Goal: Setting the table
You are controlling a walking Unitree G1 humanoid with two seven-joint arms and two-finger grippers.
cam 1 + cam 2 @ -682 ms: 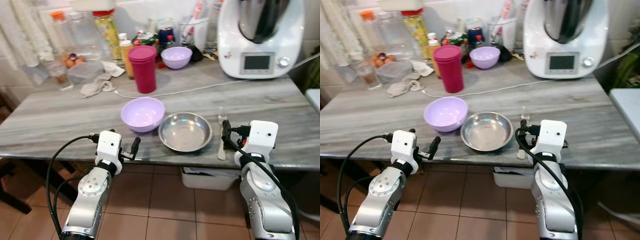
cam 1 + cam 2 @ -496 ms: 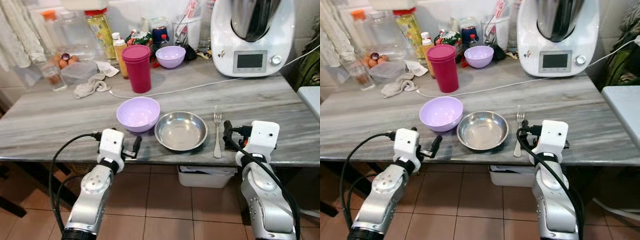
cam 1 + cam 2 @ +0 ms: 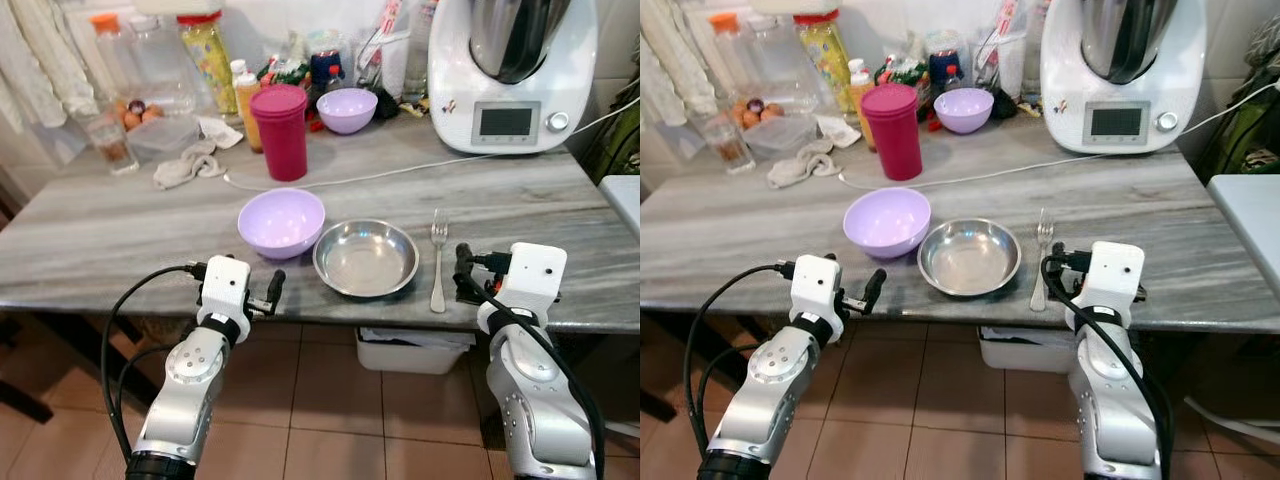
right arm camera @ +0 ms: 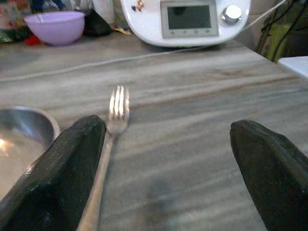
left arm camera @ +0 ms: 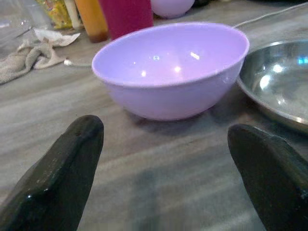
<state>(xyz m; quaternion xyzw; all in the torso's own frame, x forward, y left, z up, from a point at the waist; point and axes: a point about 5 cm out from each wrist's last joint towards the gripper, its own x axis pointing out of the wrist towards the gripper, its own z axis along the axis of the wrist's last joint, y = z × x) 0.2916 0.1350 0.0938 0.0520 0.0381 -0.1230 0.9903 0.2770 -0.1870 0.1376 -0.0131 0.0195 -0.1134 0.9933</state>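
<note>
My right gripper (image 4: 163, 168) sits at the table's (image 3: 120, 230) near edge with its fingers spread apart, holding nothing. The fork (image 3: 438, 262) lies flat just off its 11 o'clock, tines pointing away from me. My left gripper (image 5: 163, 178) is likewise spread wide and empty, at the near edge. At its 12 o'clock stands the lilac bowl (image 3: 281, 222); the steel dish (image 3: 366, 258) rests close beside that bowl at 3 o'clock, between bowl and fork.
</note>
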